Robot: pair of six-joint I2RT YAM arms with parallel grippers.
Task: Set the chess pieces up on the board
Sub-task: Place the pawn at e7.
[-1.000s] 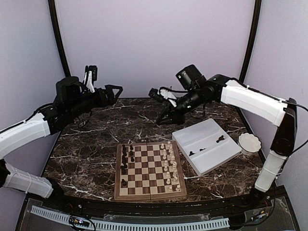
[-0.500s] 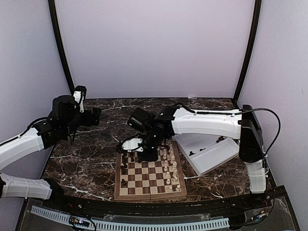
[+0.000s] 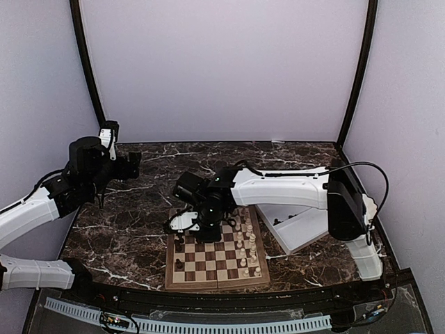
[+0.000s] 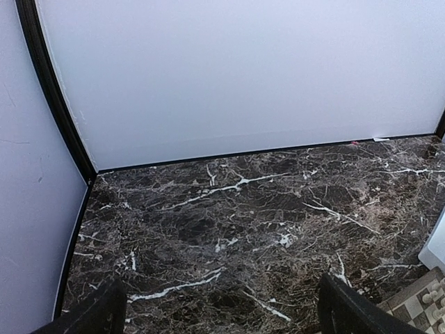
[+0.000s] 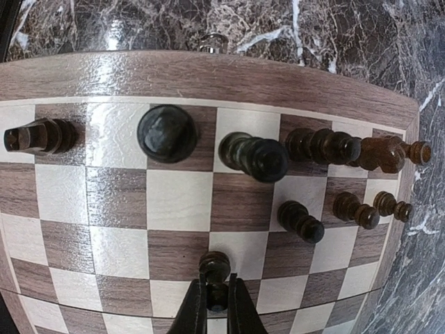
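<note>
Dark pawn (image 5: 214, 266) is clenched in the right jaws over the board (image 5: 174, 76), just short of the dark chess pieces (image 5: 299, 223) already standing. Can't tell if it touches the square. A second ago the right arm (image 3: 278, 184) was up by the white tray (image 3: 306, 226) and has swung across. Carry looks done, placement pending. Left jaws are spread wide and empty over the bench (image 4: 229, 229).

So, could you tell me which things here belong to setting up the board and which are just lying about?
Job in hand:
- dark pieces
- white pieces, on the board's right side
- board
- right gripper, shut on a pawn

Lying about:
- tray
- left gripper, open, holding nothing
</note>
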